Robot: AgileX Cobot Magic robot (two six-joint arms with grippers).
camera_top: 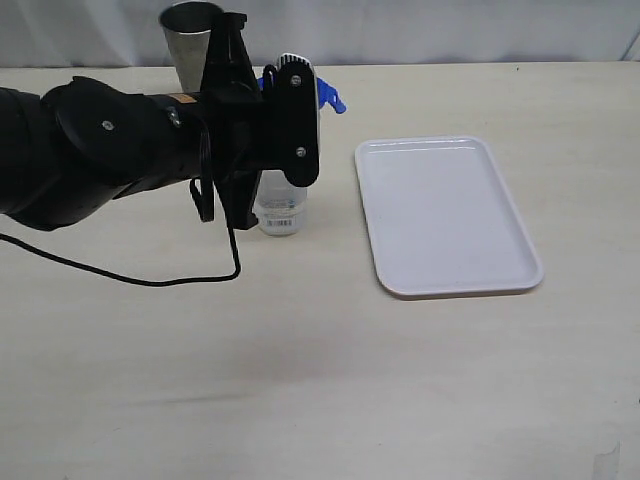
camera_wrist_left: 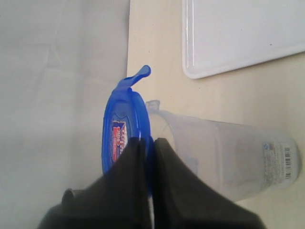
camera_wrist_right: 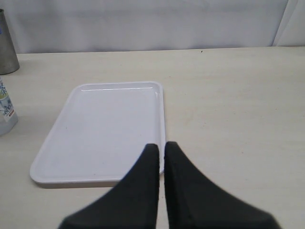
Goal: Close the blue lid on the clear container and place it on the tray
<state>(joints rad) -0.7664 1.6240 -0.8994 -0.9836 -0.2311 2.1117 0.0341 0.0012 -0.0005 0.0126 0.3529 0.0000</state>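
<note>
Lid-closing is the step in hand. Your left gripper (camera_wrist_left: pixel 148 139) is clamped on the blue lid (camera_wrist_left: pixel 119 129) at the mouth of the clear container (camera_wrist_left: pixel 228 157), centre-left in the exterior view. Next, seat the lid square and snap its flaps. Your right gripper (camera_wrist_right: pixel 161 145) is clenched and empty. The tray (camera_top: pixel 448 215) lies right of centre with nothing between. Mind the steel cup (camera_top: pixel 190 40) just behind.
</note>
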